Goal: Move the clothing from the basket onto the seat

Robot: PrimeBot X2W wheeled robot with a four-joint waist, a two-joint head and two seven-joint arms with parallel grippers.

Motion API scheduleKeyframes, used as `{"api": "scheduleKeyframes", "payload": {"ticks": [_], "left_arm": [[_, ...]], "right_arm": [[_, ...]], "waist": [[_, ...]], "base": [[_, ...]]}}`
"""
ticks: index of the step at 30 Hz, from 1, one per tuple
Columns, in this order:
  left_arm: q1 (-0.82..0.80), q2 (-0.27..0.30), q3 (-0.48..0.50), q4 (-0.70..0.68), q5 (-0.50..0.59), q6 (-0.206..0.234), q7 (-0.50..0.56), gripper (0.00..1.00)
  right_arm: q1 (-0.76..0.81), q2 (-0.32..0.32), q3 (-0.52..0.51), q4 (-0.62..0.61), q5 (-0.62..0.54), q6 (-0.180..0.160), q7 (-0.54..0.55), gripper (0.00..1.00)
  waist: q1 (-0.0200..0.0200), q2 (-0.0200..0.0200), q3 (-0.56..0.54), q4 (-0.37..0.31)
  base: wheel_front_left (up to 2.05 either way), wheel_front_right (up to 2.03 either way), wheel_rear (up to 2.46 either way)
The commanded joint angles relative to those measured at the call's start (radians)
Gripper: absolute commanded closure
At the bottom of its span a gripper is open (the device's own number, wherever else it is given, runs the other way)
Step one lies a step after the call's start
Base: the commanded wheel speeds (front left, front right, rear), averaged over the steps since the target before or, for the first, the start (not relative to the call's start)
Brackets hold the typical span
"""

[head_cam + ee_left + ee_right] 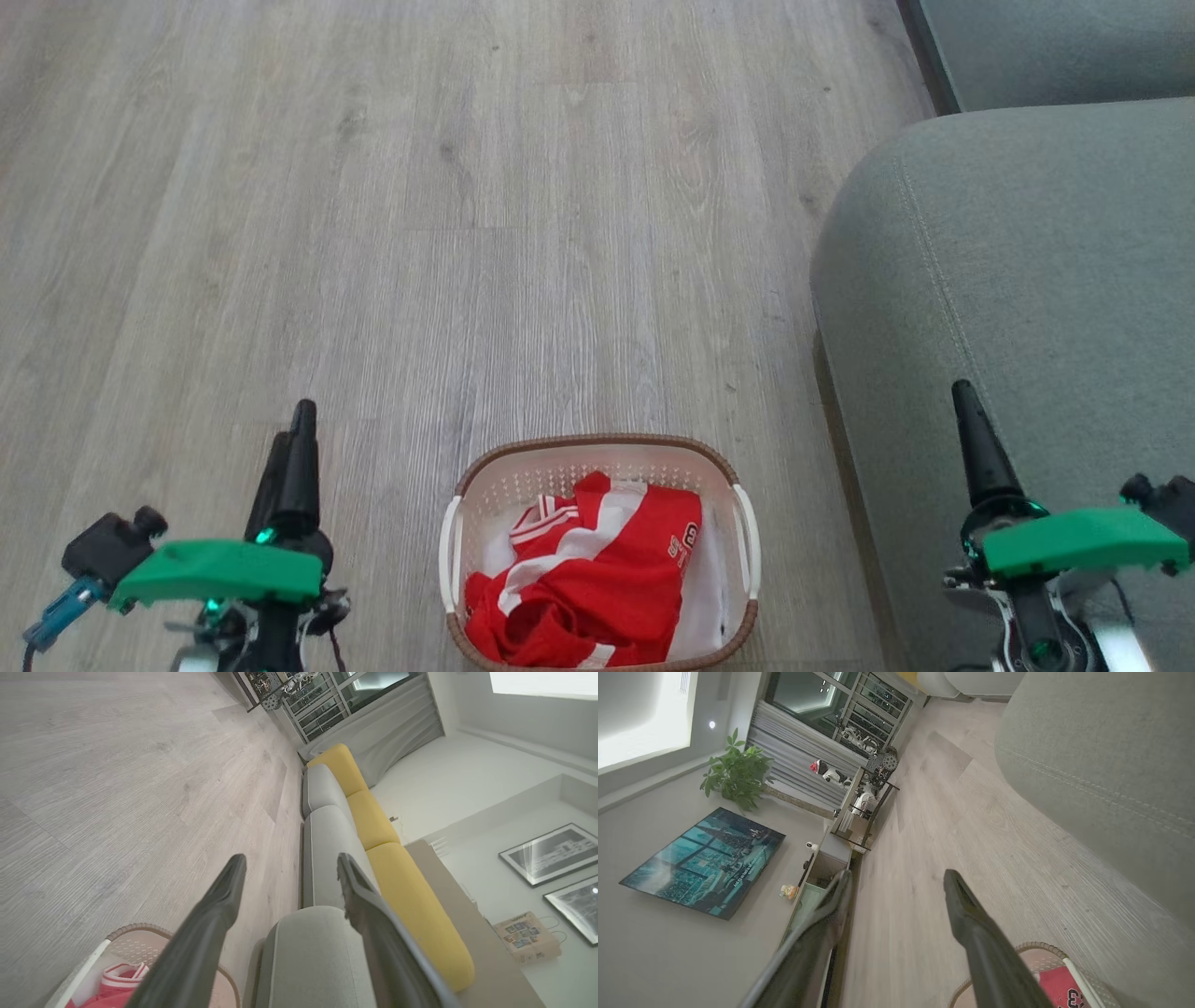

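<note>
Judging progress: nothing is done yet, I'd say; the job looks to be at its very start.
Seat point(1027, 280): a large grey-green fabric sofa cushion with a rounded corner and a stitched seam, on the robot's right. The part I can see is bare.
Basket point(597, 439): a small oval cream-white plastic one with perforated walls, a brown braided rim and white side handles. It stands on the floor between the two arms, near the Seat.
Clothing point(588, 579): bright red mesh sports garments with white stripes, crumpled inside the Basket, a small number patch showing.
Left gripper point(290, 858): long dark fingers spread well apart, holding nothing, up off the floor to the left of the Basket.
Right gripper point(897, 873): spread just as wide and empty, showing against the Seat's near edge from the head.
Left to do: everything, by my reckoning: reach down, take the red pile, carry it to the cushion, perhaps in more than one trip.
Floor point(467, 187): pale grey wood-grain planks running across the room.
Room: a long sofa with yellow back cushions point(373, 821), grey curtains point(387, 732), a wall screen point(703, 861), framed pictures point(551, 851) and a potted plant point(735, 767).
</note>
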Motion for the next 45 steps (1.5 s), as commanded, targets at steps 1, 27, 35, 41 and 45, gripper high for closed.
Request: {"api": "scheduleKeyframes", "payload": {"ticks": [1,27,35,41,45], "left_arm": [[-0.047,0.018,0.01,-0.044,0.04,-0.003,-0.011,0.0],[-0.05,0.025,-0.027,-0.075,0.436,0.014,-0.084,0.0],[-0.055,0.026,-0.037,-0.083,0.537,0.016,-0.107,0.0],[-0.056,0.026,-0.043,-0.094,0.608,0.018,-0.125,0.0],[-0.057,0.026,-0.048,-0.103,0.668,0.019,-0.139,0.0]], "right_arm": [[-0.035,-0.019,0.014,-0.049,-0.039,0.0,-0.015,0.0],[-0.022,-0.021,0.05,-0.088,-0.444,0.0,-0.088,0.0],[-0.022,-0.021,0.057,-0.097,-0.542,0.0,-0.112,0.0],[-0.02,-0.02,0.064,-0.104,-0.611,0.0,-0.13,0.0],[-0.019,-0.02,0.07,-0.112,-0.667,0.0,-0.144,0.0]], "waist": [[0.0,0.0,0.0,0.0],[0.0,0.0,-0.002,0.006],[0.0,0.0,-0.002,0.007],[0.0,0.0,-0.002,0.009],[0.0,0.0,-0.003,0.011]], "base": [[0.0,0.0,0.0],[0.0,0.0,0.0],[0.0,0.0,0.0],[0.0,0.0,0.0],[0.0,0.0,0.0]]}}
